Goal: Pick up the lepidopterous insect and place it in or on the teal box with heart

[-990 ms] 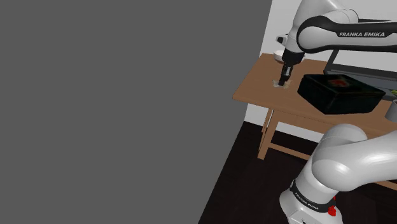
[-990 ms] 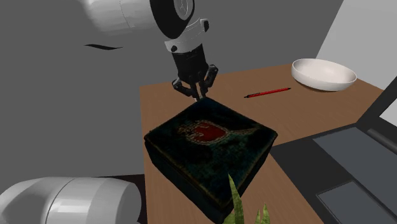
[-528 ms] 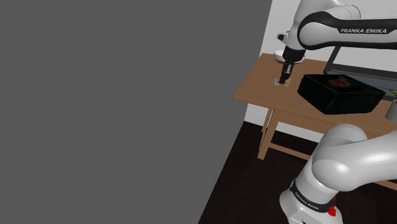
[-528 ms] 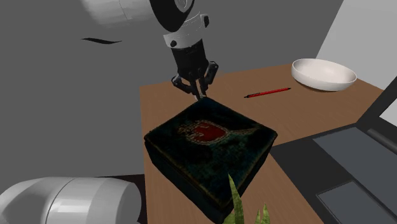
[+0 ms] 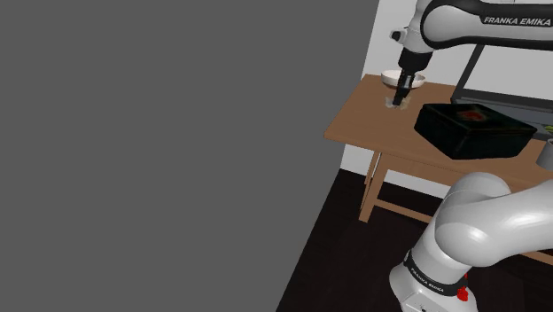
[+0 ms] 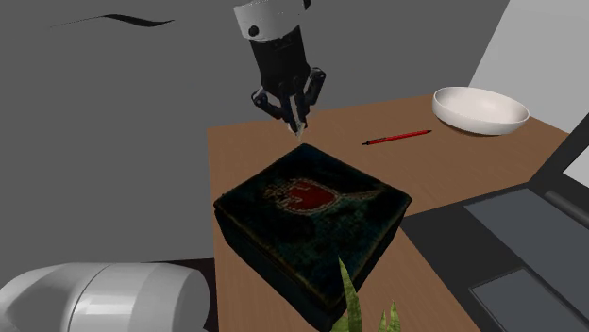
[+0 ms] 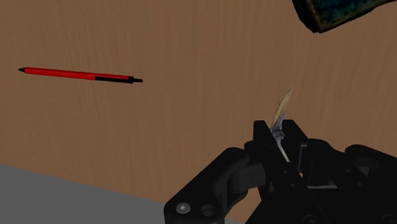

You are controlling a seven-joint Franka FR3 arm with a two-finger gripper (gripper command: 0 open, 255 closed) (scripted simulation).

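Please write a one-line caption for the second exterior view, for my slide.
Pincer grips the insect above the table, beside the dark heart box.

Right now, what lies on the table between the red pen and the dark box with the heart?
Nothing. In the second exterior view, bare brown tabletop runs from the pen to the box.

Shoulder view distant, second exterior view close, sharing table [image 5: 362, 120], box [image 5: 474, 130]
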